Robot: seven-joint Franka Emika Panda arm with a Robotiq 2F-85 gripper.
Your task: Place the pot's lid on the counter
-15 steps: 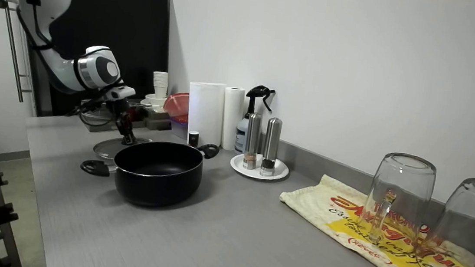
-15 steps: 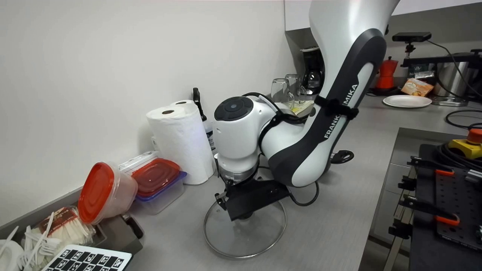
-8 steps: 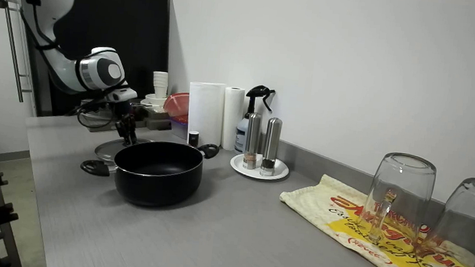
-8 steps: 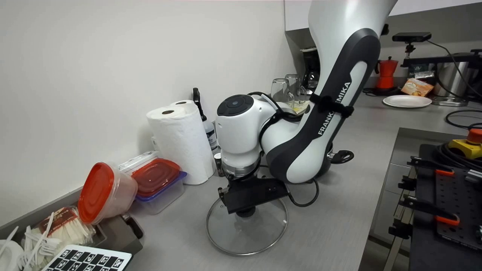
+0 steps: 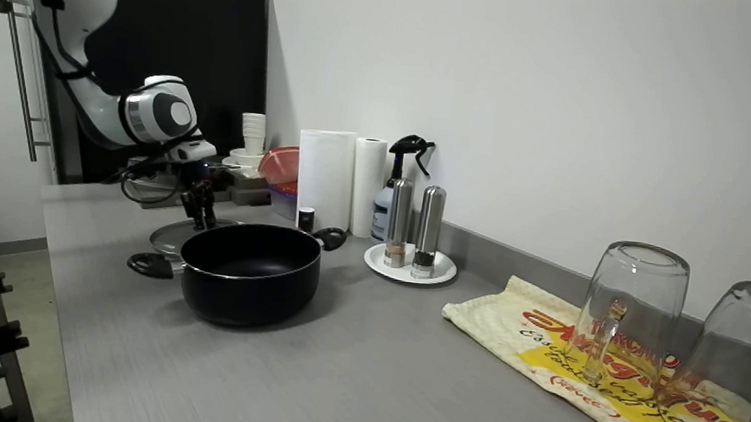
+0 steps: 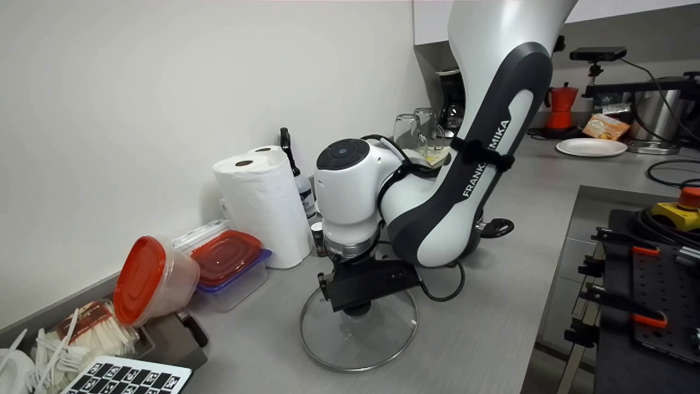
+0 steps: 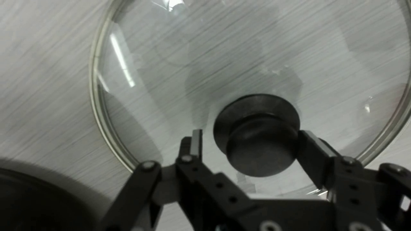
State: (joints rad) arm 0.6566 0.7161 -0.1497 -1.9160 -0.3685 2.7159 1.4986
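Observation:
A clear glass lid point(image 6: 355, 345) with a metal rim and black knob point(image 7: 261, 150) lies flat on the grey counter point(image 5: 360, 368). My gripper point(image 7: 249, 132) is at the knob, its jaws apart and wider than it. In the wrist view a gap separates the left finger point(image 7: 196, 146) from the knob, while the right finger point(image 7: 316, 157) meets the knob's edge; whether they touch I cannot tell. The black pot point(image 5: 247, 295) stands uncovered beside the lid, partly hiding it in an exterior view. Its dark side point(image 7: 35, 202) fills the lower left corner of the wrist view.
Paper towel rolls point(image 6: 260, 213) and lidded plastic containers point(image 6: 224, 268) line the wall. A white plate point(image 5: 442, 272) carries two steel grinders point(image 5: 429, 230). Glass mugs point(image 5: 636, 298) stand on a patterned cloth point(image 5: 523, 322). The counter's open edge point(image 6: 538, 334) runs along one side.
My gripper's jaws have spread from the knob. The arm has shifted a little toward the pot, and the lid has slid slightly the same way. Over the last half second both hold nearly still.

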